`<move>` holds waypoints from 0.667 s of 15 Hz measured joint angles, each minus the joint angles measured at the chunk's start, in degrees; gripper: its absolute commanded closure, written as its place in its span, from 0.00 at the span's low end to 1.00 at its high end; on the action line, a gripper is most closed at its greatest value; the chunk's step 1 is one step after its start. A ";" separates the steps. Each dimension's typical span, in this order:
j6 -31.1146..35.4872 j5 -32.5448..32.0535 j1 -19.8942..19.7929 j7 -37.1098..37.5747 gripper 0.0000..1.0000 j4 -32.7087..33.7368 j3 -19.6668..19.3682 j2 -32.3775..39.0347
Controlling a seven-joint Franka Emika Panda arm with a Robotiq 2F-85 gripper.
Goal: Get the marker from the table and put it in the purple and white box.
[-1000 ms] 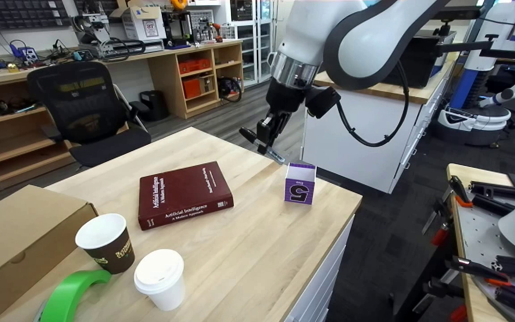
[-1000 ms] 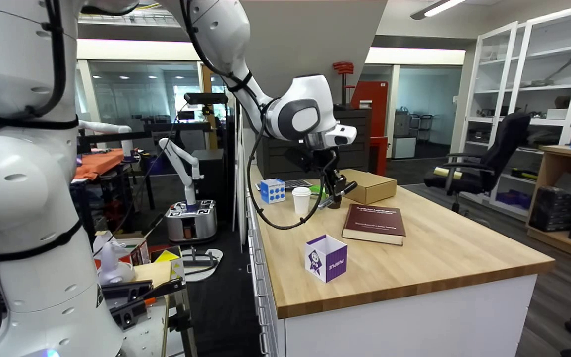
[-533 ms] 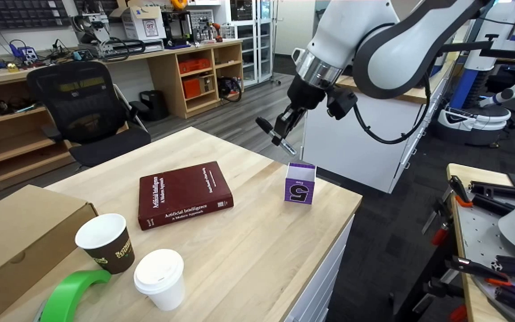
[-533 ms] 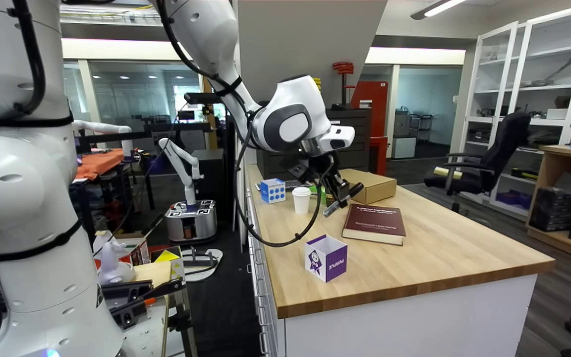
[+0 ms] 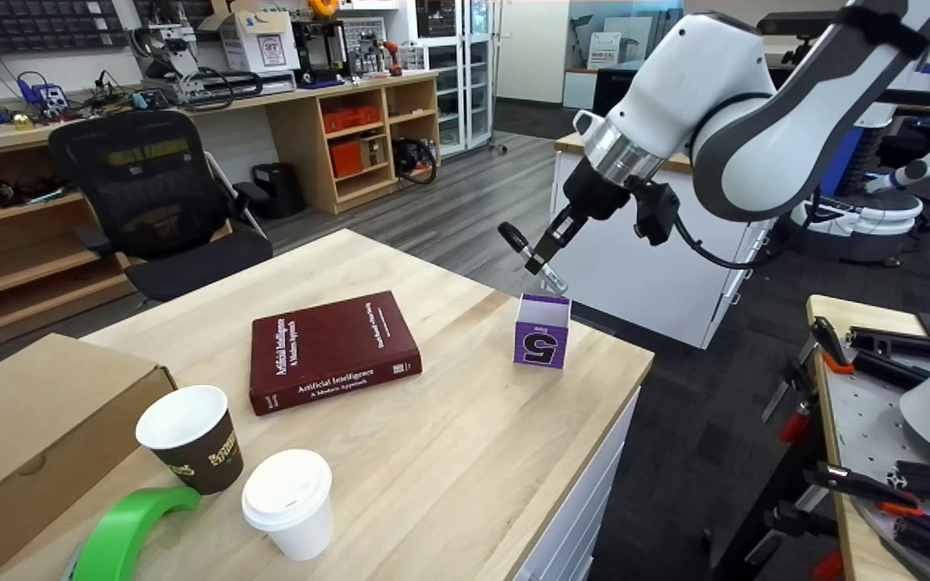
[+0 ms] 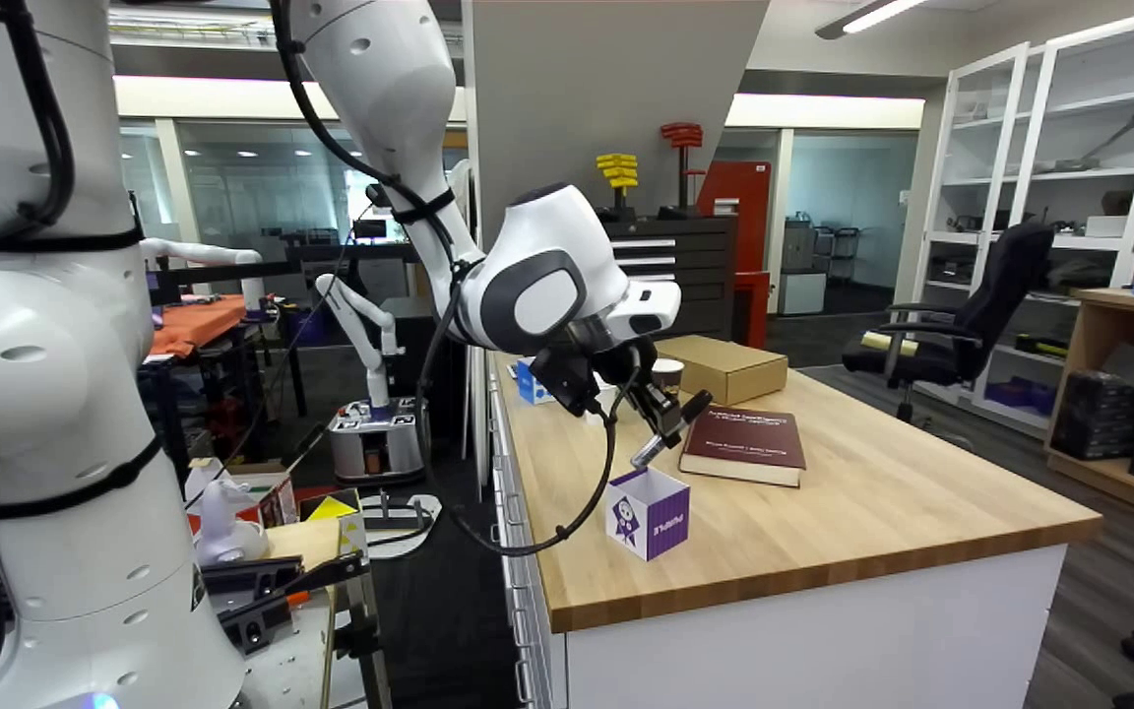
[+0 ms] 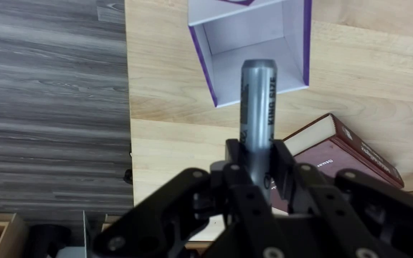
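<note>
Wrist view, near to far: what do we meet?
Slim cylindrical grey-barrelled marker between the black jaws, small open purple-and-white box, light wood-grain tabletop, grey wood-look floor. Dark red book omitted: depth against box unclear.

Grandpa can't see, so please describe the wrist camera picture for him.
Black robot fingers hold a grey marker, its end pointing towards an open purple and white box on a wooden table. A dark red book lies nearby, partly hidden.

In the wrist view, the marker (image 7: 259,111) has a glossy, metallic-looking barrel; the box (image 7: 246,28) at its twelve o'clock looks like smooth card; the counter (image 7: 170,96), smooth grained wood.
</note>
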 measured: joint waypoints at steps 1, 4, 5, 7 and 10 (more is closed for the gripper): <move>2.25 -0.14 0.18 0.00 0.94 -1.12 -0.55 0.01; 7.69 0.11 1.11 -0.05 0.94 -3.48 -1.77 0.31; 9.01 0.33 1.41 -0.06 0.94 -3.92 -1.83 0.54; 10.81 0.45 2.04 -0.06 0.94 -4.43 -1.82 1.08; 12.19 0.66 3.17 -0.06 0.94 -4.45 -1.73 2.27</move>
